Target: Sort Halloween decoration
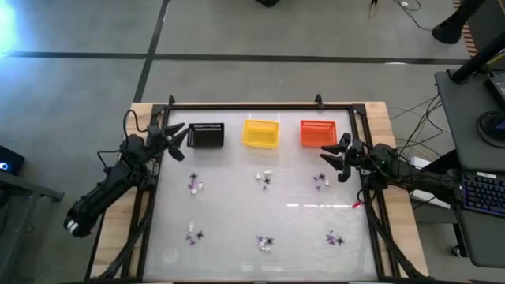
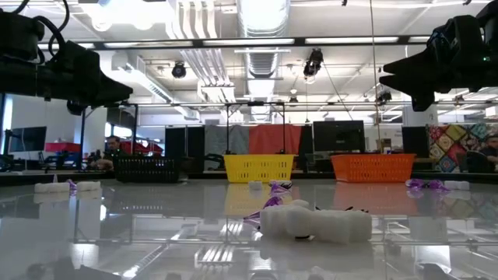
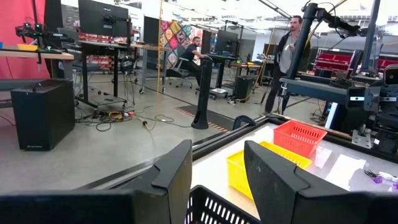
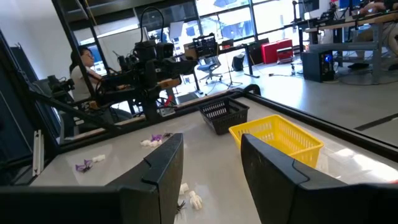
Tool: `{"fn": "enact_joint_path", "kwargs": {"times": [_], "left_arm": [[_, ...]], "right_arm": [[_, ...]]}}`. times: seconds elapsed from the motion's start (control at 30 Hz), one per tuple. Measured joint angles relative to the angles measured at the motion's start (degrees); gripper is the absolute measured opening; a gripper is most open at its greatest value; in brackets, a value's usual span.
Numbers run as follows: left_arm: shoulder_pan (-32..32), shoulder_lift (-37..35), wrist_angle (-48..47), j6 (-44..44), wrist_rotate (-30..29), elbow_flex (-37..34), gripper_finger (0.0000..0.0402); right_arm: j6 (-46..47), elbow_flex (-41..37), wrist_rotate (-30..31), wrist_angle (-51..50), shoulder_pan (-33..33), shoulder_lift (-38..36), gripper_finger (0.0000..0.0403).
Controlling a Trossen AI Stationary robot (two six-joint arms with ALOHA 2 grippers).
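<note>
Several small clusters of purple, black and white Halloween decoration lie on the white table, among them one (image 1: 194,185) at mid left, one (image 1: 266,179) in the centre and one (image 1: 319,181) at mid right. A white piece (image 2: 315,222) sits closest in the low view. My left gripper (image 1: 180,142) hovers open beside the black basket (image 1: 207,135), with nothing between its fingers (image 3: 177,171). Just below the orange basket (image 1: 318,132), my right gripper (image 1: 325,158) hangs open and empty, above the table (image 2: 387,75). Trinkets (image 4: 155,140) show past its fingers (image 4: 163,163).
A yellow basket (image 1: 260,132) stands between the black and orange ones along the far edge. A black frame (image 1: 252,105) rims the table. More trinket clusters (image 1: 265,243) lie along the near side. People (image 3: 292,43) and desks are in the room beyond.
</note>
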Motion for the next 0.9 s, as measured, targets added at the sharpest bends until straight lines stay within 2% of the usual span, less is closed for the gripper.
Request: {"fn": "enact_joint_path", "kwargs": {"times": [0.9], "left_arm": [[0.00,0.00,0.52,0.00,-0.02,0.02,0.0130]], "right_arm": [[0.00,0.00,0.02,0.00,-0.01,0.00,0.0153]]}}
